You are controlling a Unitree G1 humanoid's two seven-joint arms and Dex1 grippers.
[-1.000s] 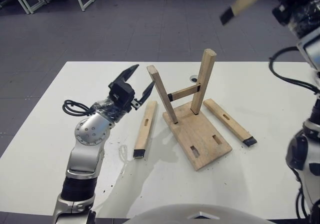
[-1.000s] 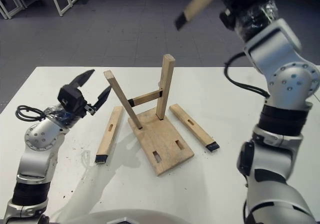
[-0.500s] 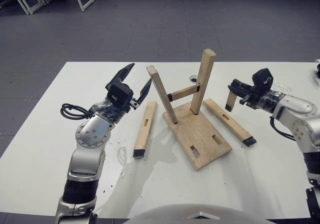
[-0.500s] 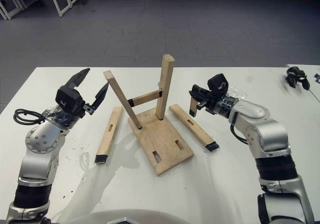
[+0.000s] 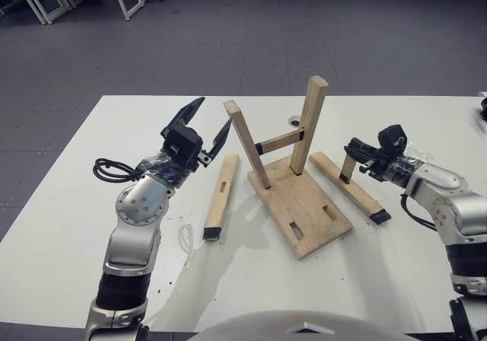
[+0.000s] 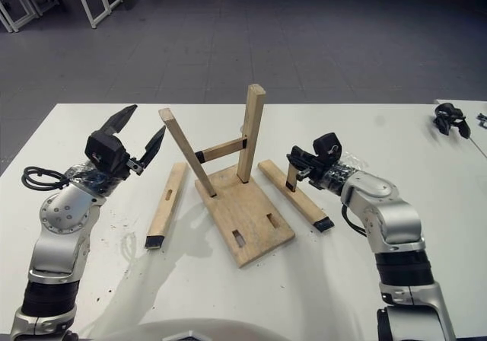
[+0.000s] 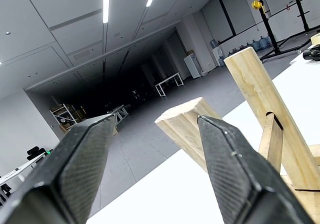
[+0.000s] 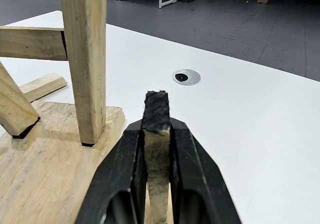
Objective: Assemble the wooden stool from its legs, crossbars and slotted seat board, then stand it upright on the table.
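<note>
The right claw (image 6: 301,164) is clamped on a short black-tipped crossbar (image 6: 291,176), held over the loose leg (image 5: 351,186) that lies right of the seat board (image 5: 304,208). The left claw (image 5: 216,113) hangs spread wide beside the tilted leg (image 5: 247,143) standing on that board. The surface (image 5: 68,189) is white, with grey floor (image 5: 304,29) beyond it. Since a second ago, the right claw has dropped from overhead and edged toward the board.

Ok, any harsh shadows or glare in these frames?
Left eye view: the legs throw a soft shadow on the table, left of the seat board; no glare. Left wrist view: bright ceiling strips over a dark hall. Right wrist view: even light on the table and on the crossbar in the right gripper.
</note>
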